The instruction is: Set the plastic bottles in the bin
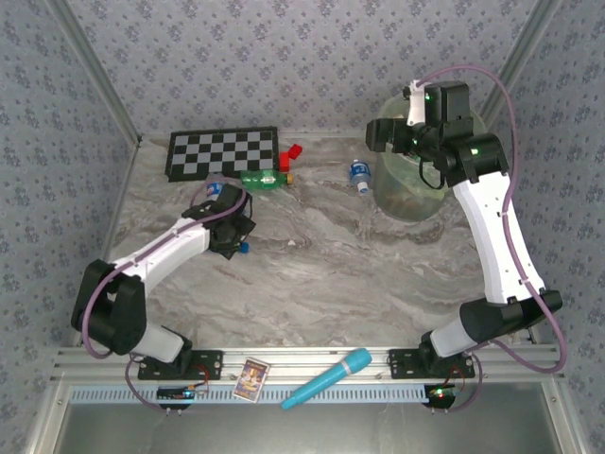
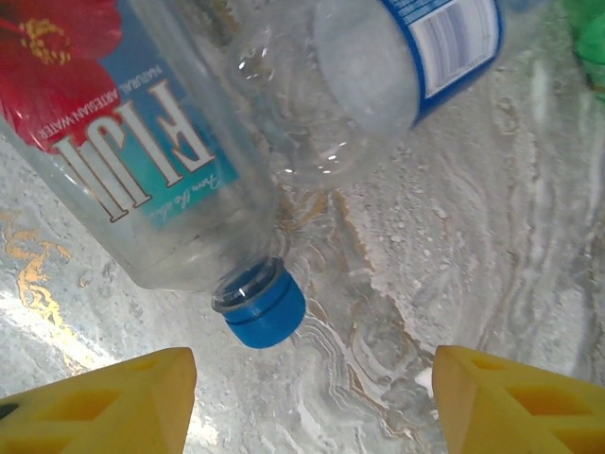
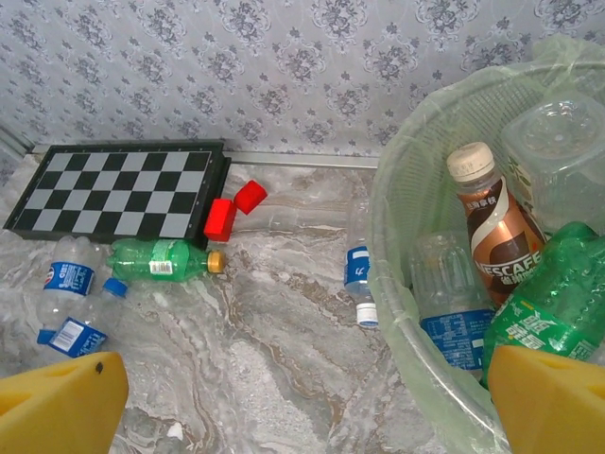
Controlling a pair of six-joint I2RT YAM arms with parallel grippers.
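- Plastic bottles (image 3: 161, 260) lie loose on the surface (image 1: 312, 274); a Nescafe bottle (image 3: 496, 236) and others sit in the bin (image 3: 389, 284), far right.
- Left tool (image 2: 314, 369): fingers apart over the Fiji bottle (image 2: 142, 161), nothing clamped.
- Right tool (image 3: 304, 378): fingers apart, above the bin.

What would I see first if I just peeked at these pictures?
The big pale green bin at the back right grabs the eye, with drinks inside it, like a brown Nescafe bottle. Close up in the left wrist view, a clear Fiji bottle with a blue cap lies on the marble table. A black-and-white checkerboard sits at the back left.
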